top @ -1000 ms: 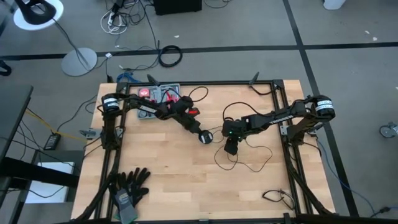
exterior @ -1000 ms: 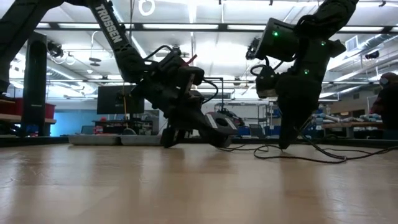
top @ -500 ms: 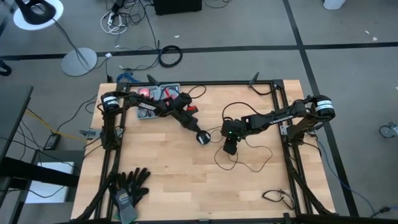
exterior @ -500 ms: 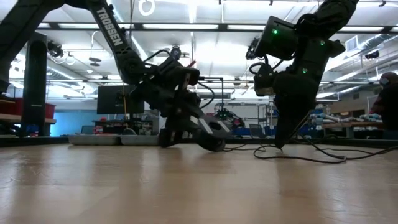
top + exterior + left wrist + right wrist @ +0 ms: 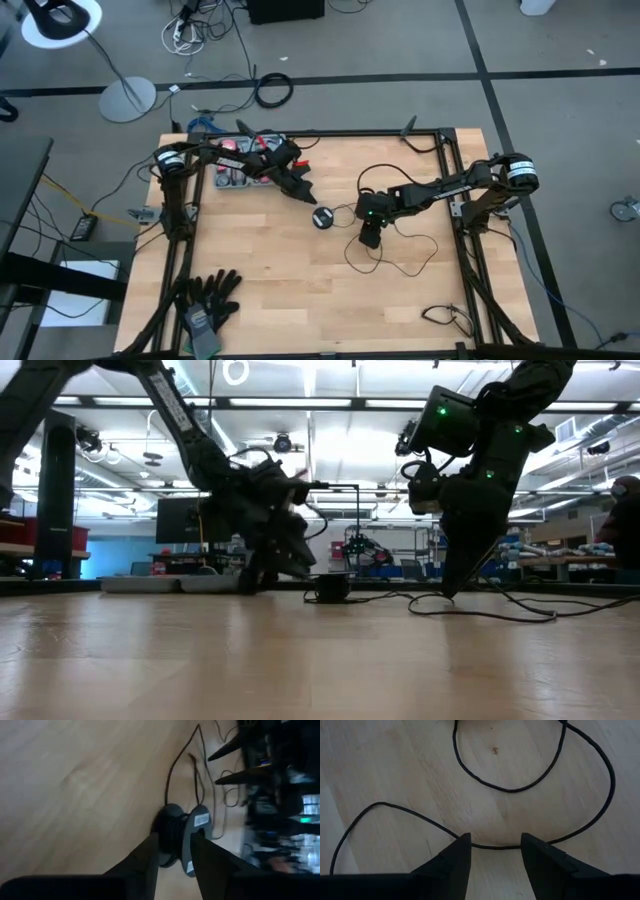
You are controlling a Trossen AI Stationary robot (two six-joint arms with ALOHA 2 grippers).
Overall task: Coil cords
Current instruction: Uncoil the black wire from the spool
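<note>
left tool released, its fingers apart, just beside the round spool standing free on the table. right tool open over the thin cord, which passes between its fingers in the right wrist view. gloves well apart.

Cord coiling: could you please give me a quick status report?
Left pincer open, clear of the spool. Right pincer open, low over the loose cord. Spool on the table, nothing in the way.
</note>
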